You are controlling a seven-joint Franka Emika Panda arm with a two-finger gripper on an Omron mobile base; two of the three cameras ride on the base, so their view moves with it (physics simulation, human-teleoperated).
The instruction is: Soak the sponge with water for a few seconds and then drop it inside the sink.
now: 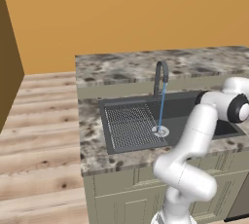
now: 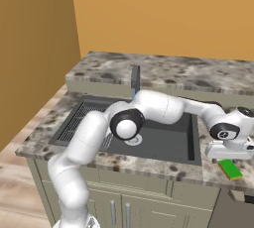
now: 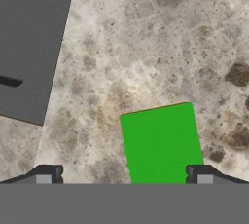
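My gripper (image 3: 124, 178) hangs over the speckled stone counter (image 3: 146, 38) to the right of the sink (image 2: 163, 145), fingers spread wide with nothing between them. One green sponge (image 3: 160, 142) lies flat on that counter just below me, apart from both fingertips (image 3: 46, 175); in my hand view it sits nearer the right-hand tip than the other, with its far edge ahead of the tips. In the right base view the sponge (image 2: 229, 168) rests near the counter's front edge, beside the basin. One dark faucet (image 1: 161, 74) pours a single thin stream of water (image 1: 161, 106) onto the one round drain (image 1: 160, 131).
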